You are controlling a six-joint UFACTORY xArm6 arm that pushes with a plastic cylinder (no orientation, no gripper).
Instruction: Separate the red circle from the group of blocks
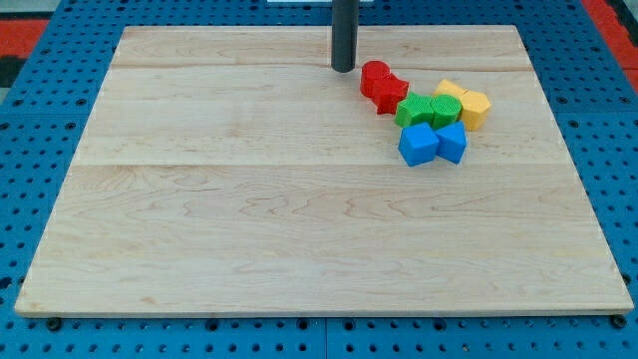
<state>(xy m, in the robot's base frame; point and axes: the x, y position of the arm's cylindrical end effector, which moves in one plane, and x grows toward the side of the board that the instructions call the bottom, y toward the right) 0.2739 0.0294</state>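
Note:
The red circle (375,75) lies at the upper left of a tight group of blocks in the view's upper right. It touches a red star-like block (391,94) just below and right of it. My tip (343,69) stands a little to the left of the red circle, with a small gap. The group also holds a green block (415,108) and a second green block (445,110), a yellow block (451,91) and a second yellow block (475,108), a blue cube (418,144) and a second blue block (452,142).
The wooden board (249,199) lies on a blue perforated base (40,199). The board's top edge runs close behind the tip.

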